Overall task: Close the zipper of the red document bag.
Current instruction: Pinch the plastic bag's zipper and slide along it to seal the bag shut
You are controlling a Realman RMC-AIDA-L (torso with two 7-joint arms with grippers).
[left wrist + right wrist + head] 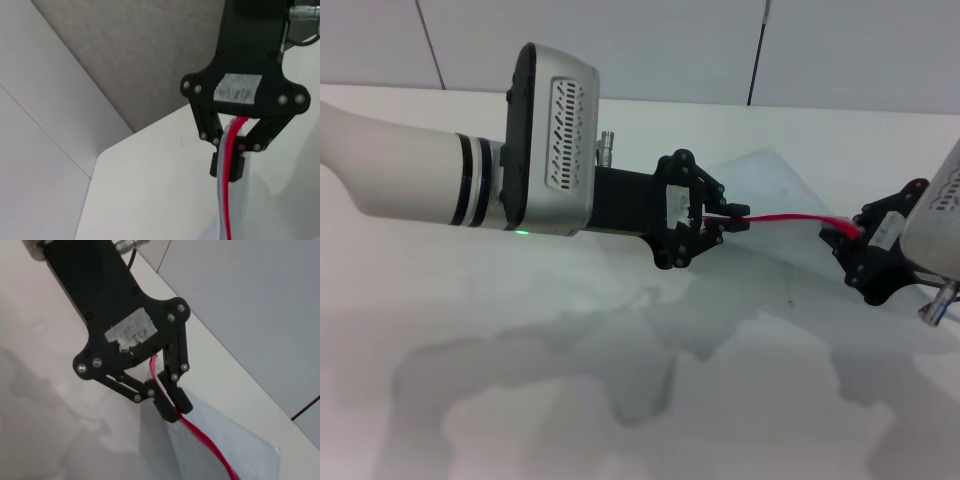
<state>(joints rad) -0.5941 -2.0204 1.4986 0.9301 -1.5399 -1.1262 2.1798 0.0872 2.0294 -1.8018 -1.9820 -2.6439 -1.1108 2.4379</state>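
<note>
The red document bag (775, 185) lies on the white table (520, 400), its translucent body hard to separate from the tabletop. Along its near edge the zipper (790, 218) runs as a thin red line, lifted well clear of the table. At that line's left end, the left gripper (715, 226) is clamped narrowly on the zipper; at its right end, the right gripper (848, 238) is likewise pinched on it. The slider cannot be made out; the fingers cover both ends. The right arm is cut off by the frame edge beyond the zipper.
</note>
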